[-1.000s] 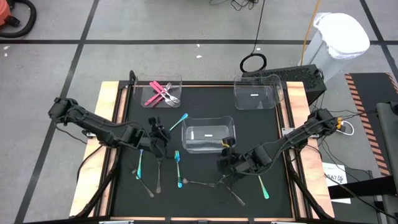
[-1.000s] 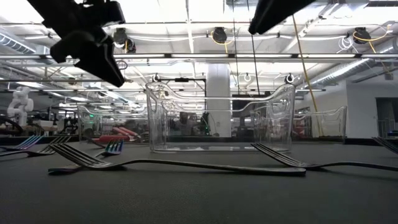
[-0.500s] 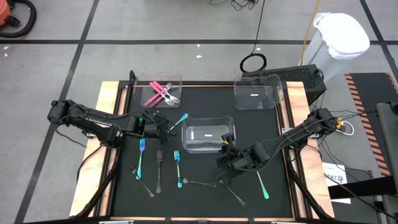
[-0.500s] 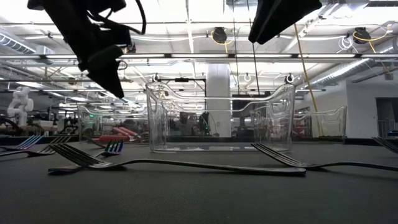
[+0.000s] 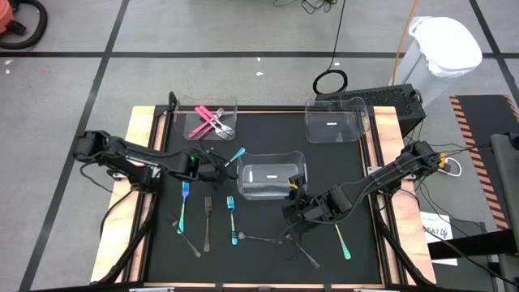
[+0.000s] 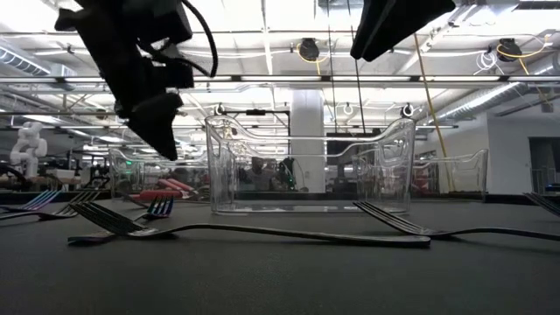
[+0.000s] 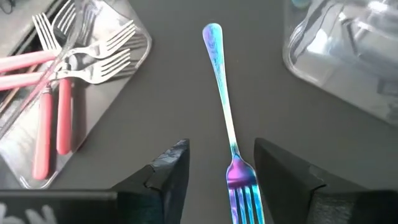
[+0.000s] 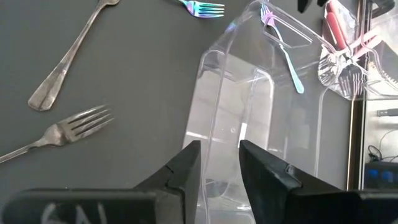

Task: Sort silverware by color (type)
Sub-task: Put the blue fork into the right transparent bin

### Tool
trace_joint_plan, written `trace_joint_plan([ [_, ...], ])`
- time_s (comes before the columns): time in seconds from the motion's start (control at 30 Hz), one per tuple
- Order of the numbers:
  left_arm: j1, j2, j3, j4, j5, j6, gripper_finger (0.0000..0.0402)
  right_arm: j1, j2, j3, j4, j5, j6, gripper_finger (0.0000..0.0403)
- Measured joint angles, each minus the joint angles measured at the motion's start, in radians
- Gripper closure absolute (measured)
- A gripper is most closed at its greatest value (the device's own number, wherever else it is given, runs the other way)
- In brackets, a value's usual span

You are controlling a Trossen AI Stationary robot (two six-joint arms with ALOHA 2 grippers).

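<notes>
Centrally placed on the black worktop (image 5: 324,162): a clear bin (image 5: 272,174), empty; another empty bin (image 5: 334,122) at the far right corner; a third bin (image 5: 227,109) at the far left corner, holding pink-handled forks (image 5: 209,123). Partly blurred through bin walls in the right wrist view: those pink pieces. Spread fingers of left end effector (image 7: 217,180), gripping nothing, straddling the tines of an iridescent fork (image 7: 225,118) lying flat just left of the central bin. Right end effector (image 8: 217,162), parted and empty, hovering at that bin's near right corner. Scattered toward the near edge: teal forks (image 5: 231,217) and grey forks (image 5: 207,223).
</notes>
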Motion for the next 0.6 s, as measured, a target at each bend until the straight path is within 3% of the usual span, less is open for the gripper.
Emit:
trace_joint_plan([
  [0.23, 0.0, 0.033, 0.0, -0.001, 0.02, 0.02, 0.0212, 0.0, 0.0, 0.0, 0.0, 0.0, 0.0, 0.0298],
  [0.6, 0.0, 0.033, -0.023, 0.051, 0.017, 0.002, 0.0239, 0.0, 0.0, 0.0, 0.0, -0.001, 0.024, 0.0298],
])
